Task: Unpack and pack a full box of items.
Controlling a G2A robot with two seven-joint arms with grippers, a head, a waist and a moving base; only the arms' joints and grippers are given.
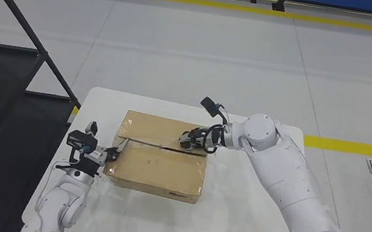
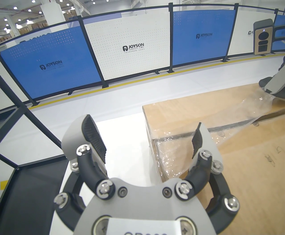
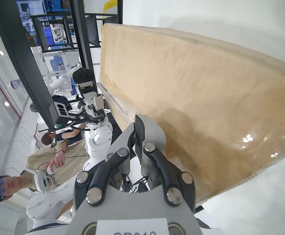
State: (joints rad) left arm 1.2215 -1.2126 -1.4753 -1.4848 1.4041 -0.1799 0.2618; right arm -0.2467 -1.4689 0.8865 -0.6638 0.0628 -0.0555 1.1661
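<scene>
Where glossy tape (image 2: pixel 170 153) crinkles, the cardboard box (image 1: pixel 158 169) looks sealed.

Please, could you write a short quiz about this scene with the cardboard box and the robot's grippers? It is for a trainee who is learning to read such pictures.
1. Choose one: the left gripper, at one end of the cardboard box, is A) open, B) shut on a bottle, C) shut on a cloth.
2. True or false: the box is open at the top.
3. Short answer: what material covers the seam along the box's top?

Key
1. A
2. False: it is closed.
3. Clear tape.
</scene>
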